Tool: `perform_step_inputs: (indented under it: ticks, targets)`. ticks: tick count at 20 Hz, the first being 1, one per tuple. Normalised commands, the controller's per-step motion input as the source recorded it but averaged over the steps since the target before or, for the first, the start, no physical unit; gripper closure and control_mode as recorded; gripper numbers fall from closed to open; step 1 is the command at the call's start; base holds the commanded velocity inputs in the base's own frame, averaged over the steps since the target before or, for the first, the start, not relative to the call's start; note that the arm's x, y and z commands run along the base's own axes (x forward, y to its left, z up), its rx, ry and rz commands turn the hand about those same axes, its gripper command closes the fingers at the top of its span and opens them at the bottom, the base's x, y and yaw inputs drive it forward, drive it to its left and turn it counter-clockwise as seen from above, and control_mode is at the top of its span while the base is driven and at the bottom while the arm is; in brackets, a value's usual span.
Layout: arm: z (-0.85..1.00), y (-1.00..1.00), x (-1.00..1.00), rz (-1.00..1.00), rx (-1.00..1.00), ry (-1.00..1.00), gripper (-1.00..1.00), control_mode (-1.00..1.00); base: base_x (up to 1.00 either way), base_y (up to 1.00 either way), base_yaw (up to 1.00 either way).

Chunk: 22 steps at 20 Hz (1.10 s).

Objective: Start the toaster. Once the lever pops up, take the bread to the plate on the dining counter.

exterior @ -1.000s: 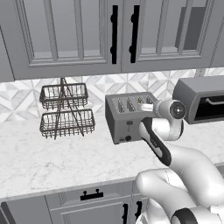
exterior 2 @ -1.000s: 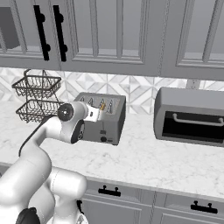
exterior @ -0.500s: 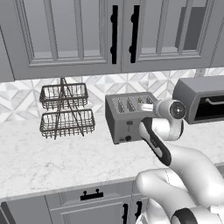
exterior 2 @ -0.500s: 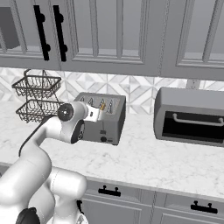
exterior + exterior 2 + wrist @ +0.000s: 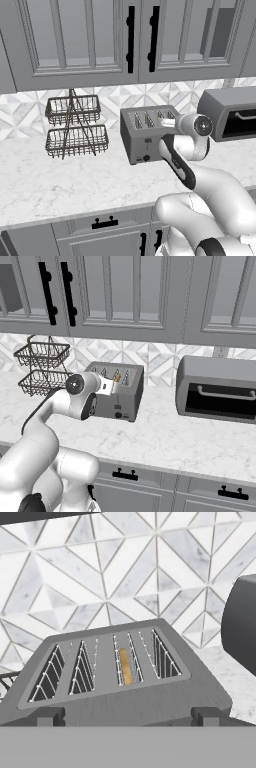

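The grey four-slot toaster [image 5: 142, 142] [image 5: 127, 398] stands on the marble worktop against the tiled wall. A thin tan edge of the bread [image 5: 126, 666] [image 5: 116, 377] shows low inside the third slot from the left in the hand view. My gripper [image 5: 129, 716] hovers just above and in front of the toaster's top [image 5: 105, 662], open, with the two dark fingertips [image 5: 50, 716] far apart and nothing between them. The wrist [image 5: 195, 127] sits in front of the toaster, near its middle. The plate and the dining counter are out of view.
A two-tier wire basket [image 5: 75, 127] [image 5: 42, 368] stands left of the toaster. A grey oven box with a dark window [image 5: 232, 112] [image 5: 217, 388] [image 5: 242, 629] stands to its right. Grey wall cabinets [image 5: 100, 40] hang above the worktop [image 5: 60, 180].
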Motion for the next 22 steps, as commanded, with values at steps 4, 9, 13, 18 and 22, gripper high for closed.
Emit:
perform_step_inputs:
  ticks: [4,9,13,18,22]
  targets:
    - [0.0,0.0,0.0,0.0,0.0,0.0,-1.0,-1.0,0.0,0.0,0.0]
    - [0.0,0.0,0.0,0.0,0.0,0.0,-1.0,-1.0,0.0,0.0,0.0]
    - [0.0,0.0,0.0,0.0,0.0,0.0,-1.0,-1.0,0.0,0.0,0.0]
    - [0.0,0.0,0.0,0.0,0.0,0.0,-1.0,-1.0,0.0,0.0,0.0]
    - [0.0,0.0,0.0,0.0,0.0,0.0,-1.0,-1.0,0.0,0.0,0.0]
